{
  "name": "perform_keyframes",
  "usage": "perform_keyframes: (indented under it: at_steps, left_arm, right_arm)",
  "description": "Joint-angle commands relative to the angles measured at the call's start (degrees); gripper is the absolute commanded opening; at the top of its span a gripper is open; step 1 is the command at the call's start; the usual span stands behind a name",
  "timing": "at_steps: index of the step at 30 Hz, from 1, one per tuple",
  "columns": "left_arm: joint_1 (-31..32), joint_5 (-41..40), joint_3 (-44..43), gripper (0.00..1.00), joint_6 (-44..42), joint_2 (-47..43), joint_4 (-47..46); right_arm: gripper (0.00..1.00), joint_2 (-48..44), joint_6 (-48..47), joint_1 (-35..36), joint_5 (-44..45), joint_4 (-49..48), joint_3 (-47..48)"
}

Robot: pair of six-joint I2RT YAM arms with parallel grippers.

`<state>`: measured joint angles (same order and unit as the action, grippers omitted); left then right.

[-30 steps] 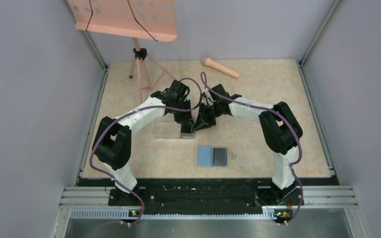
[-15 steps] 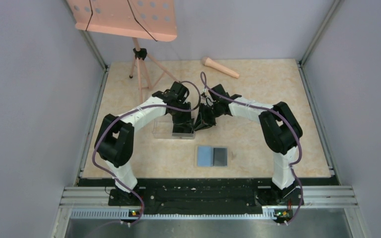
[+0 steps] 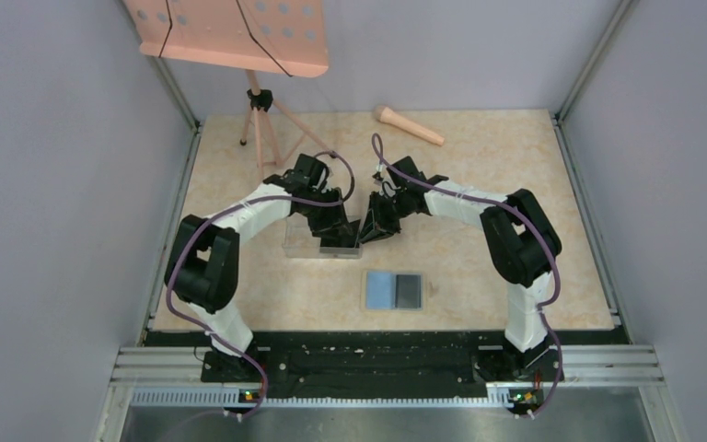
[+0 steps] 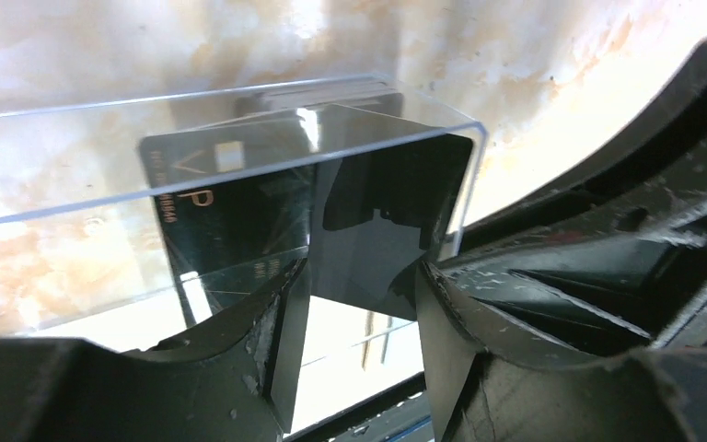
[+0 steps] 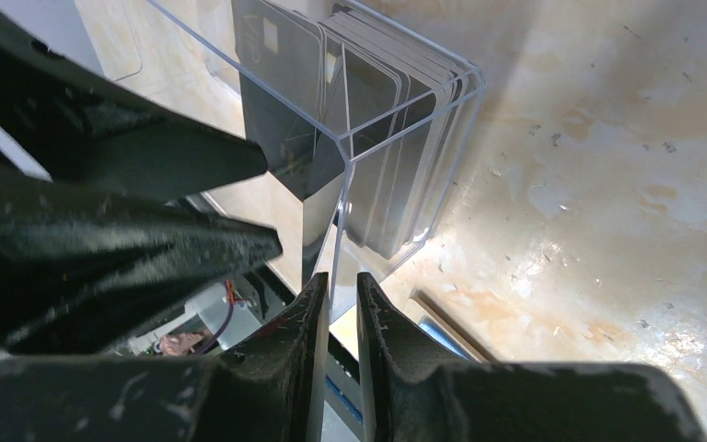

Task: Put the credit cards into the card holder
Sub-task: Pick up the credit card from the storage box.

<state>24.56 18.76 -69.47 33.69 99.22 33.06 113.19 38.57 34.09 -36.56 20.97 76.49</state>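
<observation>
A clear plastic box (image 3: 311, 241) holds several black credit cards (image 4: 226, 207) standing on edge; in the right wrist view the same cards (image 5: 396, 138) fill its end. My left gripper (image 4: 361, 276) is open at the box's right end, and one black card (image 4: 387, 216) leans just beyond its fingertips, untouched. My right gripper (image 5: 338, 281) is shut on the box's clear wall (image 5: 342, 216). From above, the left gripper (image 3: 339, 232) and right gripper (image 3: 368, 230) meet at that end. The card holder (image 3: 382, 290) lies open nearer the bases, light blue inside, with a dark card (image 3: 409, 289) on its right half.
A pink music stand (image 3: 230, 32) on a tripod (image 3: 260, 120) rises at the back left. A pink microphone (image 3: 408, 125) lies at the back centre. Grey walls and metal rails close in the tabletop on three sides.
My left gripper has opened and its arm has drawn back a little to the left along the box. The right gripper keeps its hold on the box wall.
</observation>
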Motion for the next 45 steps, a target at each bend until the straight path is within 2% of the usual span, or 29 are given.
perform_keyframes:
  at_steps: [1, 15, 23, 29, 38, 45]
  left_arm:
    - [-2.8, 5.2, 2.5, 0.52, 1.0, -1.1, -4.8]
    - [-3.4, 17.4, 8.5, 0.52, 6.0, 3.8, -17.1]
    - [-3.4, 21.2, 9.7, 0.55, 8.1, 4.1, -21.3]
    - [-3.7, 21.3, 9.2, 0.56, 8.3, 4.7, -20.9]
    - [-4.0, 16.2, 8.1, 0.57, 6.7, 5.2, -15.6]
    - [-4.1, 20.1, 10.7, 0.56, 10.8, 6.4, -21.3]
  right_arm:
    - [0.17, -2.6, -0.7, 1.2, -0.5, -0.8, 0.8]
    - [0.17, -2.2, 0.1, 1.2, -0.7, -4.0, 1.3]
    - [0.18, -3.5, 1.3, 1.2, -2.3, -8.7, 0.0]
    - [0.21, -5.9, 3.2, 1.2, -3.0, -14.5, -2.7]
    - [0.35, -7.7, 2.9, 1.2, -1.1, -14.9, -3.9]
    - [0.46, -9.6, 3.1, 0.9, 2.8, -15.1, -5.4]
